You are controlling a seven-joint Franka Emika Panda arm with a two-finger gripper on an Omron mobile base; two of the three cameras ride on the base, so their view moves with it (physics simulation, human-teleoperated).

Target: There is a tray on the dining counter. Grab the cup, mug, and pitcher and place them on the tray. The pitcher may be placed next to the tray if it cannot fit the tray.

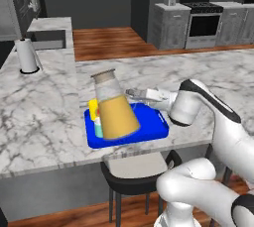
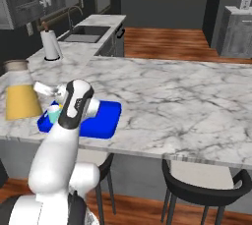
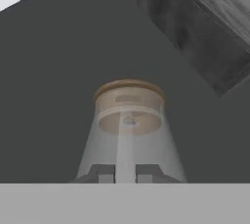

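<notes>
Dark stool (image 1: pixel 135 170) nearest, pitcher (image 1: pixel 116 106) tilted, lifted over blue tray (image 1: pixel 149 128) – gripper (image 1: pixel 132 93) clamped on its glass side, yellow cup (image 1: pixel 93 108) and teal mug (image 1: pixel 98 128) on tray behind it, white marble dining counter (image 1: pixel 44 117) – paper towel roll (image 1: pixel 27 55) far left.

The white Franka Panda arm with dark joints rises from the base low in the scene, bends at a rounded elbow and reaches up toward the left, its forearm sloping steeply upward. The wrist ends in a pale hand that points left, away from the elbow. The two-finger gripper (image 1: pixel 130 92) sits at the left end of that hand, tipped onto its side. In the hand view its two small dark finger tips (image 3: pixel 105 173) stand close together with a narrow gap between them, clamped on the clear glass carafe with orange liquid and a cork-brown lid (image 1: pixel 115 106), which hangs tilted at the gripper.
</notes>
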